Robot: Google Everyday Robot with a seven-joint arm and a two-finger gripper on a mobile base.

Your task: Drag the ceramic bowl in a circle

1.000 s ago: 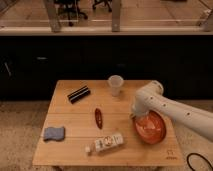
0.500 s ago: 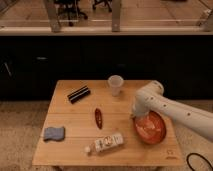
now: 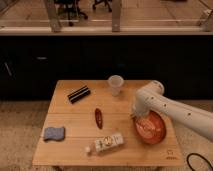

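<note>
Nothing moved since earlier; gripper (image 3: 136,116) at bowl (image 3: 150,127) left rim, fingers together, hooked for dragging; cup (image 3: 115,84) beyond.

An office or lab space: behind the wooden worktop (image 3: 107,127) runs a long dark counter (image 3: 100,60), with rolling office chairs (image 3: 70,7) beyond a glass partition and speckled flooring.

White arm (image 3: 170,107) enters from right, elbow bent, wrist pointing down. Gripper (image 3: 136,118) low at arm's left end, fingers closed.
</note>
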